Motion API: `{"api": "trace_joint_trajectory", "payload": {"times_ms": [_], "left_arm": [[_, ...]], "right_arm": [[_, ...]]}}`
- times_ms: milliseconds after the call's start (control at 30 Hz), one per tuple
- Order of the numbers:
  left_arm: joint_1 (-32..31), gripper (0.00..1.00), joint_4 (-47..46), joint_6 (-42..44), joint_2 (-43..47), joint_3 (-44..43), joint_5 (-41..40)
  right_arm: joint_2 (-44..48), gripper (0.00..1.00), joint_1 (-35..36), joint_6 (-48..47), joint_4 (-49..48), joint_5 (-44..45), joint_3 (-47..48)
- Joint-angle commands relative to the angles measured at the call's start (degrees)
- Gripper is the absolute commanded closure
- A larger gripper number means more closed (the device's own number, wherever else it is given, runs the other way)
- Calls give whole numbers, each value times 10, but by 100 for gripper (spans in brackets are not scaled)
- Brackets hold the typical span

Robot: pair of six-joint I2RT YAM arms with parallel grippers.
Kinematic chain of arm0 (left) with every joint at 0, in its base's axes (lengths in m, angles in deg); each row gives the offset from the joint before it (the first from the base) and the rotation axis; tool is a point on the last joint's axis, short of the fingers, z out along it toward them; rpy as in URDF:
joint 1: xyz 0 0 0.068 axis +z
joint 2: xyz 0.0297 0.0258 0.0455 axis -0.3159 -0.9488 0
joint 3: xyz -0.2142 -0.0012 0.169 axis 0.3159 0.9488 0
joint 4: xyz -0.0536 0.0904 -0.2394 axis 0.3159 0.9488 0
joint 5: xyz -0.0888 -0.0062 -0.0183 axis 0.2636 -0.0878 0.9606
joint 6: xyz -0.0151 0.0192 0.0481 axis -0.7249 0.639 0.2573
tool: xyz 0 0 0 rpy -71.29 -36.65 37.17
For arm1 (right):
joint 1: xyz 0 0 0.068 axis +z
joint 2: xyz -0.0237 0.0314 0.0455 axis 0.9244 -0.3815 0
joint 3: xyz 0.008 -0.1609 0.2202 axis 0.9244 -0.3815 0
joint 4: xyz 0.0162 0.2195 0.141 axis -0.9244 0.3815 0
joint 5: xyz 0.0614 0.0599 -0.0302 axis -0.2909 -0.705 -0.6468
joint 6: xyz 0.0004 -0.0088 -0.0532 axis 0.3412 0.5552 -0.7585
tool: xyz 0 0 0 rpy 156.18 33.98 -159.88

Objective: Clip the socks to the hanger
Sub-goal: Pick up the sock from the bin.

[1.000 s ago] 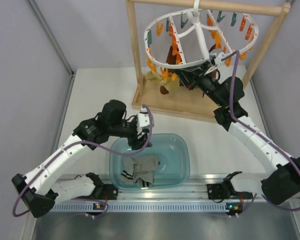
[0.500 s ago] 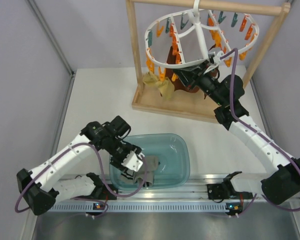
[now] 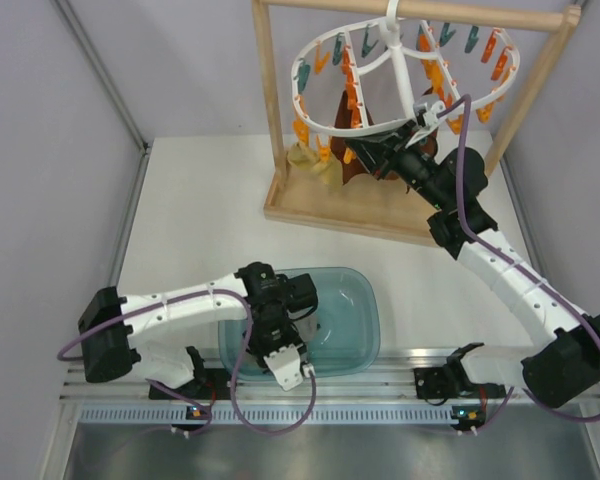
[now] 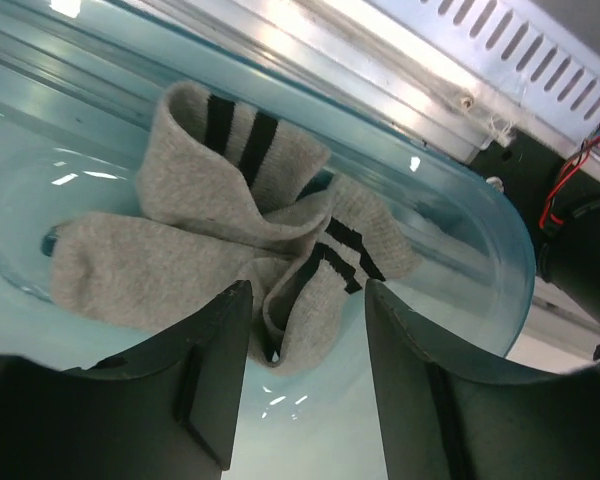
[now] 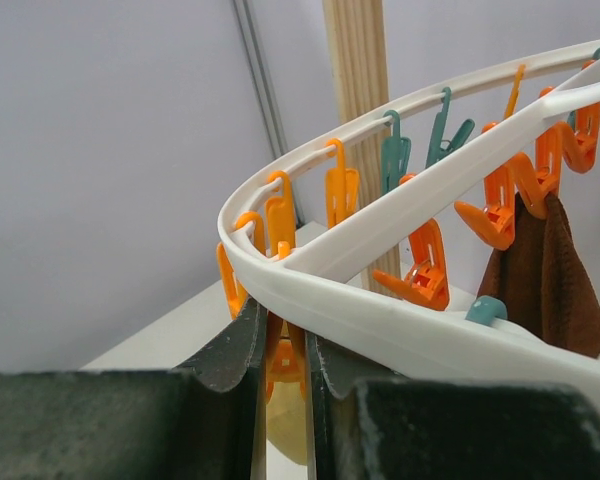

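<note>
Far back, a wooden rack frame [image 3: 270,110] carries the white plastic oval hanger [image 3: 404,88], where the right gripper [image 5: 283,330] pinches an orange clip [image 5: 280,368], apparently to spread it. In the near teal plastic tub [image 3: 365,300], the left gripper [image 4: 307,295] straddles grey striped-cuff socks [image 4: 180,200] with spread jaws, poised to pick.

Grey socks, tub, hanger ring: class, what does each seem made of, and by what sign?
Grey socks: likely knitted fabric, matte; fuzzy, crumpled folds. Tub: likely plastic, glossy translucent teal; highlights, see-through wall. Hanger ring: likely moulded plastic, smooth white.
</note>
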Motion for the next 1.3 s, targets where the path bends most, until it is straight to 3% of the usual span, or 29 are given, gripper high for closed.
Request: {"api": "trace_joint_trajectory", "payload": {"times_ms": [0, 767, 1067, 1267], "left_arm": [[-6, 47, 95, -3, -27, 5, -62], [-25, 59, 27, 33, -53, 95, -124], [-26, 41, -63, 12, -34, 120, -105], [-25, 42, -179, 11, -11, 183, -104]], "right_arm": [[-4, 100, 10, -10, -7, -5, 25], [-2, 100, 9, -13, -3, 5, 22], [-2, 100, 8, -11, -1, 5, 18], [0, 100, 8, -12, 0, 5, 16]]}}
